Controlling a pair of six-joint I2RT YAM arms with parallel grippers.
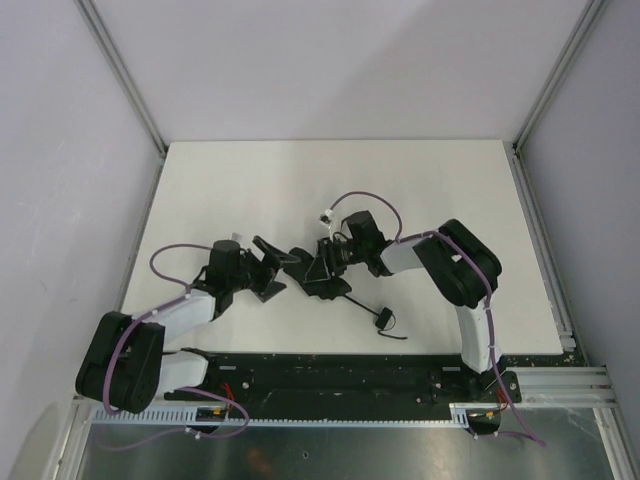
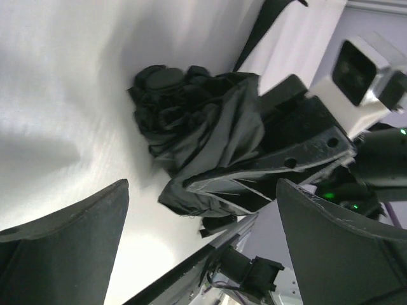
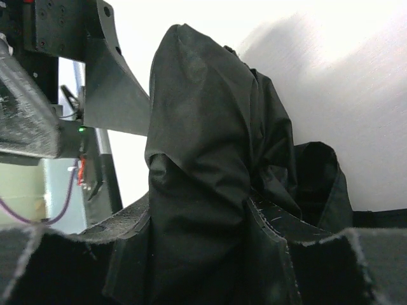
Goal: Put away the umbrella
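Left arm (image 1: 150, 335) reaches in from the near left of the white surface (image 1: 250, 190). Left end effector (image 1: 274, 270) is spread wide and holds nothing. In the left wrist view both its fingers (image 2: 70, 248) stand far apart, with the fabric ahead of them and no contact visible.

The umbrella (image 2: 210, 127) lies at the middle of the surface, just right of the left end effector. It is folded down, the canopy a crumpled dark bundle with loose folds. Its thin shaft (image 1: 362, 305) runs from the bundle toward the near right and ends at the small handle (image 1: 385, 320), which rests on the surface. A thin strap trails past the handle.

Right end effector (image 1: 324, 266) is at the bundle's right side, clamped on the canopy fabric at a partial opening. In the right wrist view, cloth bunches up between its fingers (image 3: 299, 254) and rises above them. Right arm (image 1: 460, 265) bends in from the near right.
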